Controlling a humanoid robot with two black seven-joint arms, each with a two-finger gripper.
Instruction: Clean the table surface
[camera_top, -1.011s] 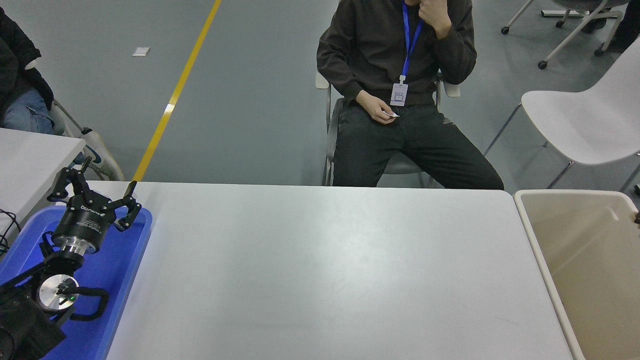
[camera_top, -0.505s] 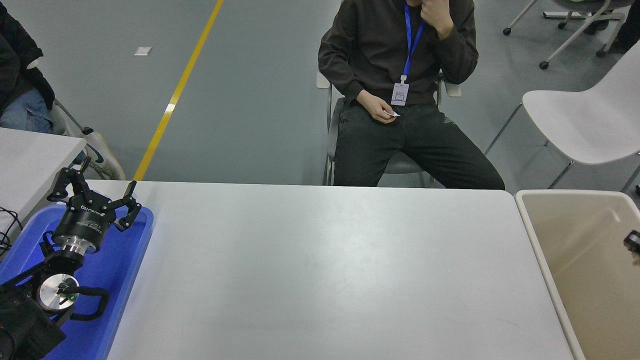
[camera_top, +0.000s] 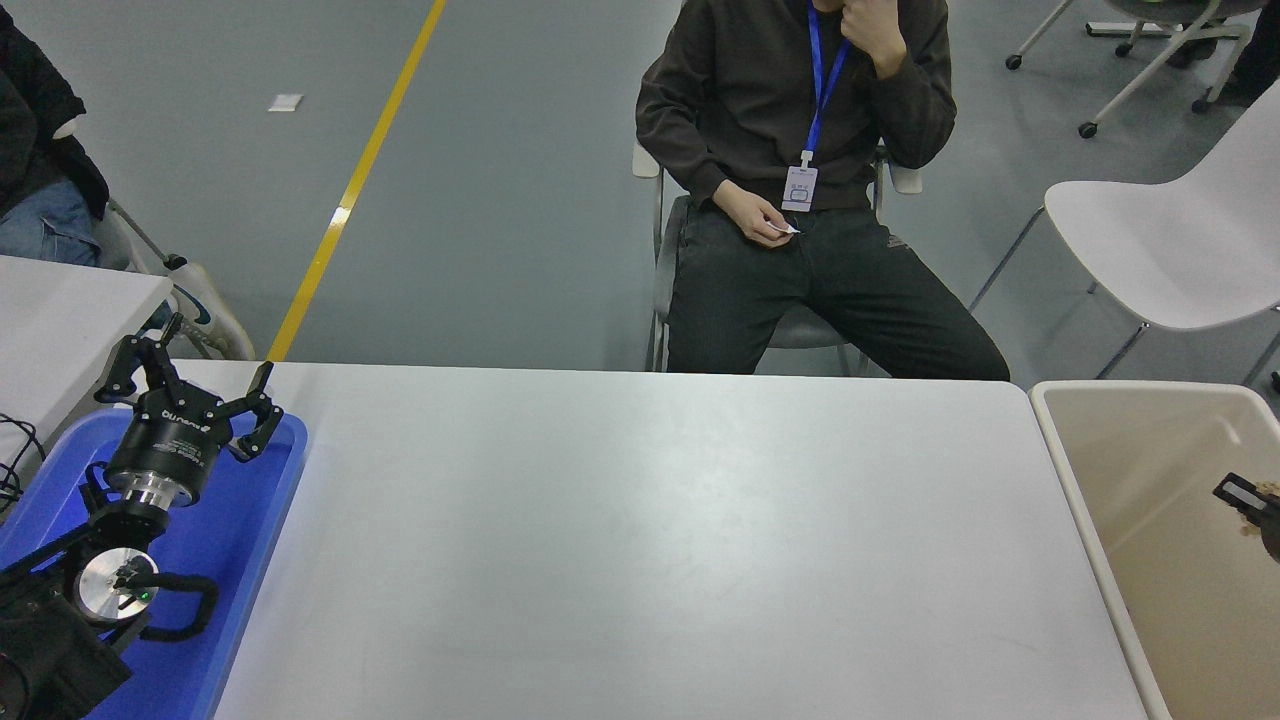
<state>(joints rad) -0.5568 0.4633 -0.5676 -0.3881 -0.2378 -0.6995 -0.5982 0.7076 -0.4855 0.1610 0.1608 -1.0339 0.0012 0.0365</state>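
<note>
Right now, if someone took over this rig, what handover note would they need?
Left gripper: parked, open, above the blue tray at the table's left end, holding nothing.
Right gripper: only its tip shows at the right edge, over the beige bin; open or shut cannot be told. A small tan bit shows beside it, too little to identify.
Table surface: no loose items visible on it; only faint smudges.
Done: judging by the bare top, pickup looks finished.
Left: probably bring the right arm back from the bin and check the near edge, which is out of view.

White brand lettering on left gripper (camera_top: 190, 395) body, illegible.
</note>
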